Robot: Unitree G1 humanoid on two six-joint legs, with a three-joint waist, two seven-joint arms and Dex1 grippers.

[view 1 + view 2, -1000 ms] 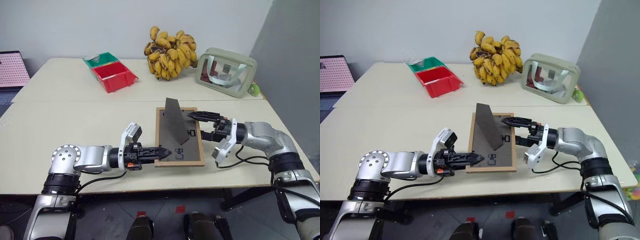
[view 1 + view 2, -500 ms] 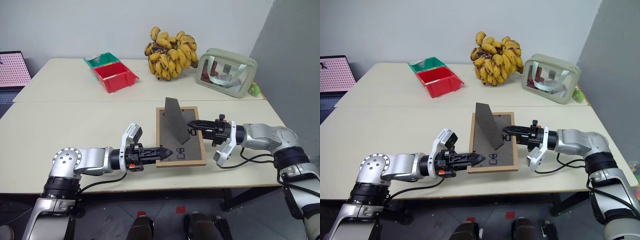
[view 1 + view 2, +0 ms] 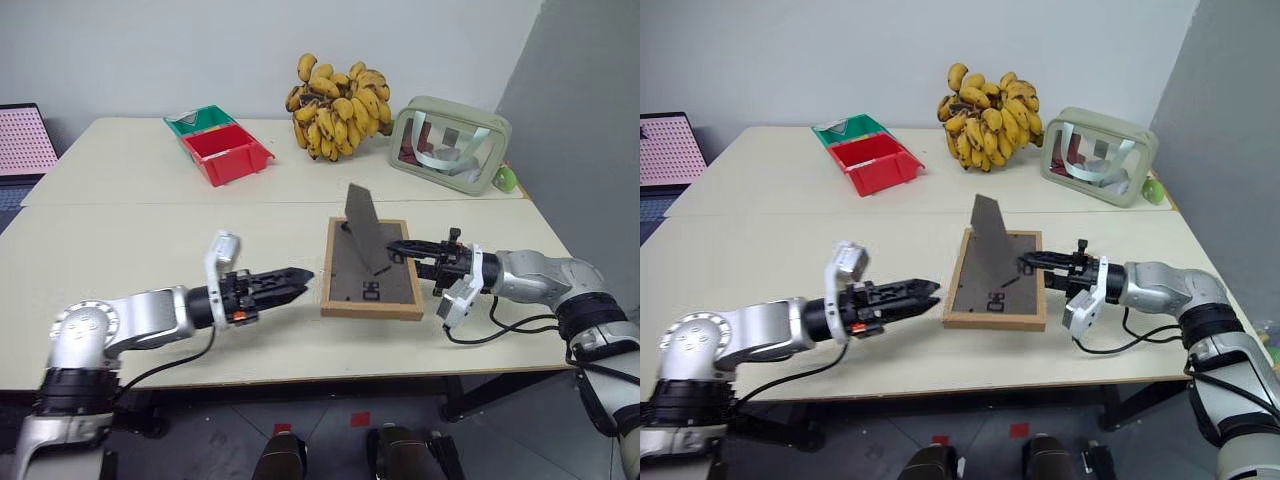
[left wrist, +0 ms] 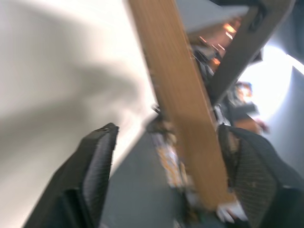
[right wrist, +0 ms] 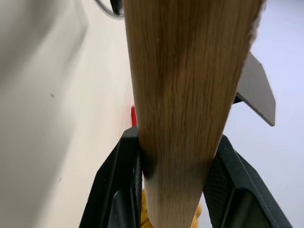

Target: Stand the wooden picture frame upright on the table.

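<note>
A: The wooden picture frame (image 3: 371,285) was held above the table (image 3: 150,240), back panel up, its easel stand already folded out and sticking up. Right edge looked raised, though it wasn't standing yet.

B: Correct. The right gripper (image 3: 398,249) was pinching that right edge, wood clamped between its fingers. The left gripper (image 3: 296,276) hovered just off the frame's left side, jaws spread, holding nothing.

A: So, by my reckoning, the tip-up onto the stand remained.

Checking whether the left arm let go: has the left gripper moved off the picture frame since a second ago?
Yes. The left gripper has drawn back leftward, leaving bare table between it and the wooden picture frame.
</note>
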